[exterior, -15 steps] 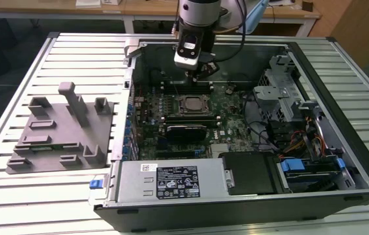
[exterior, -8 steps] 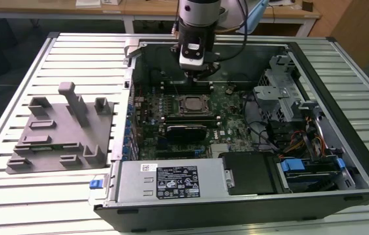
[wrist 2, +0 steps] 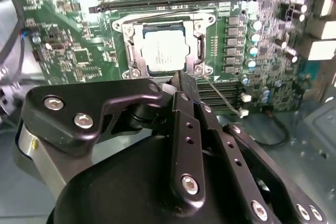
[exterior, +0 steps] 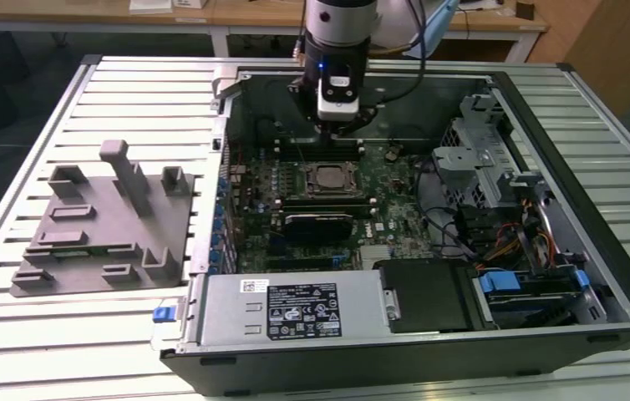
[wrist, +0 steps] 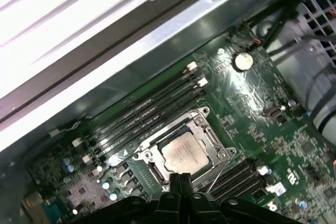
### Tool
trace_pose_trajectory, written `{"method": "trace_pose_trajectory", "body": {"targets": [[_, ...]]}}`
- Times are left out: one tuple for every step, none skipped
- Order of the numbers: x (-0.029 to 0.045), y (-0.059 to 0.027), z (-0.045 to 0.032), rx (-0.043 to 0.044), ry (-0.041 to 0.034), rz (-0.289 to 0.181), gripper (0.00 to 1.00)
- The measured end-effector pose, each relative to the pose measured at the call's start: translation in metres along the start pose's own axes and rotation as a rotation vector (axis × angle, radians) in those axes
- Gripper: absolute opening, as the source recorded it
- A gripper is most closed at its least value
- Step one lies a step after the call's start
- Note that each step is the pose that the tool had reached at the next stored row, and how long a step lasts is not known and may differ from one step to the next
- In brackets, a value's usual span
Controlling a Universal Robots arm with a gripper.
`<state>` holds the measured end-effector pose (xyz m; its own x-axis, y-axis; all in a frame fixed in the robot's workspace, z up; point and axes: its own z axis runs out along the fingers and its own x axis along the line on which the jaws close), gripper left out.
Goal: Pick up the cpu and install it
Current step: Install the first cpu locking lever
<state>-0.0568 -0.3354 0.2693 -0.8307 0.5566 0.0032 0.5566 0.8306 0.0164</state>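
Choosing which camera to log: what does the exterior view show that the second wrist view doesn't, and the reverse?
Exterior view alone: the grey fixture on the slatted table, beside the open computer case, with the arm above the motherboard. Second wrist view alone: a close look at the hand, fingers together and empty. Both: the cpu seated in its socket.

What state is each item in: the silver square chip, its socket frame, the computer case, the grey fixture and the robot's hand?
Silver square cpu: lying flat in the socket.
Metal socket frame: around the chip; whether it is latched cannot be told.
Black computer case: side open, motherboard exposed.
Grey plastic fixture: on the slatted table beside the case, no chip visible on it.
Black robot hand: shut, holding nothing, above the socket.
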Motion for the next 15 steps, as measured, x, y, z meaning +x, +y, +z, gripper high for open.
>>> {"method": "trace_pose_trajectory", "body": {"targets": [[0.0000, 0.0000, 0.0002, 0.0000, 0.0003, -0.018, 0.11], [0.0000, 0.0000, 0.0004, 0.0001, 0.0006, -0.036, 0.11], [0.0000, 0.0000, 0.0006, 0.0002, 0.0009, -0.055, 0.11], [0.0000, 0.0000, 0.0008, 0.0002, 0.0012, -0.072, 0.11], [0.0000, 0.0000, 0.0010, 0.0003, 0.0015, -0.091, 0.11], [0.0000, 0.0000, 0.0012, 0.0004, 0.0018, -0.108, 0.11], [0.0000, 0.0000, 0.0014, 0.0003, 0.0021, -0.126, 0.11], [0.0000, 0.0000, 0.0016, 0.0005, 0.0023, -0.144, 0.11], [0.0000, 0.0000, 0.0018, 0.0006, 0.0027, -0.164, 0.11], [0.0000, 0.0000, 0.0020, 0.0006, 0.0030, -0.182, 0.11], [0.0000, 0.0000, 0.0021, 0.0007, 0.0033, -0.200, 0.11], [0.0000, 0.0000, 0.0022, 0.0008, 0.0036, -0.218, 0.11], [0.0000, -0.0001, 0.0023, 0.0009, 0.0039, -0.236, 0.11], [0.0000, -0.0001, 0.0023, 0.0009, 0.0042, -0.254, 0.11], [0.0000, -0.0001, 0.0024, 0.0009, 0.0045, -0.271, 0.11]]}}
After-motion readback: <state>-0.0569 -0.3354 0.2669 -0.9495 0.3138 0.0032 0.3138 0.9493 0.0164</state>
